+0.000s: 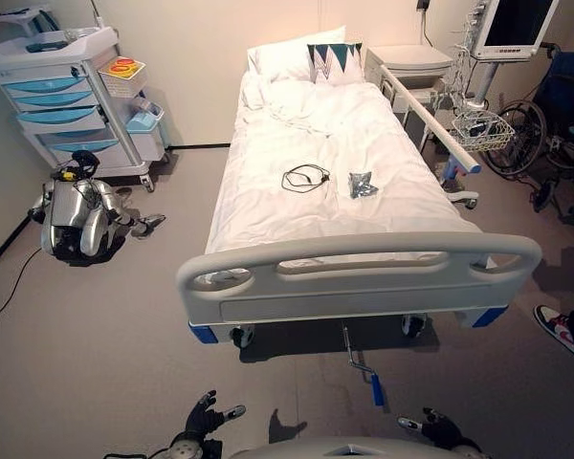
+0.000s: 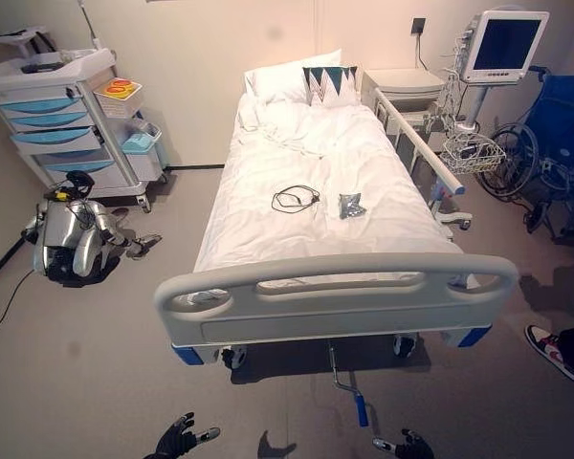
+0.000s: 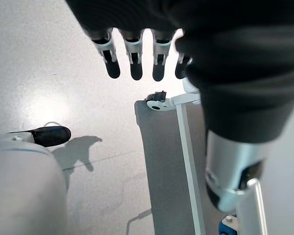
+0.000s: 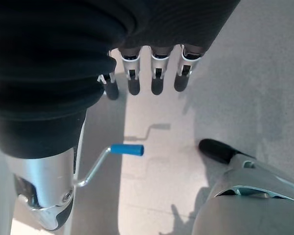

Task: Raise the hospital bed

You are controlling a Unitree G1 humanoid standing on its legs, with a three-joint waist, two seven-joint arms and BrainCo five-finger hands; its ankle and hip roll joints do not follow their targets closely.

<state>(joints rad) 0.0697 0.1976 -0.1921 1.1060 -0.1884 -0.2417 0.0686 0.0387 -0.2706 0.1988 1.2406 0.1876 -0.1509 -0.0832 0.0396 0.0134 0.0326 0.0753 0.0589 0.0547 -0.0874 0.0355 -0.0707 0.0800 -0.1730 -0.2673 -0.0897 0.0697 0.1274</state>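
— So, where's the hospital bed (image 1: 344, 182)?
— Dead ahead at twelve o'clock, white sheets rumpled, its grey footboard (image 1: 359, 271) nearest us. A crank (image 1: 362, 366) pokes out from under the foot end toward six o'clock, metal rod with a blue grip (image 4: 127, 150) at its tip, lying just above the floor.
— And the hands?
— Both low at the near edge. The left hand (image 1: 205, 418) sits around seven o'clock, fingers (image 3: 133, 61) straight and spread, nothing in them, only bare floor beyond. The right hand (image 1: 430, 426) is at five o'clock, fingers (image 4: 157, 73) likewise relaxed and empty. From its wrist camera the blue grip shows past the fingertips, near but apart from them.
— Anything on the mattress?
— A coiled black cable (image 1: 305, 178) and a small crinkled foil packet (image 1: 362, 185) side by side mid-bed, with a white pillow (image 1: 289, 55) and a patterned cushion (image 1: 334, 61) at the head.
— Around the bed?
— A medical cart (image 1: 72, 100) with blue drawers at ten o'clock, a silver humanoid robot (image 1: 79, 216) folded on the floor below it. At two o'clock, a monitor (image 1: 514, 27) on a stand with a wire basket (image 1: 480, 130), and a wheelchair (image 1: 553, 124) beyond. A person's shoe (image 1: 561, 328) shows at four o'clock.
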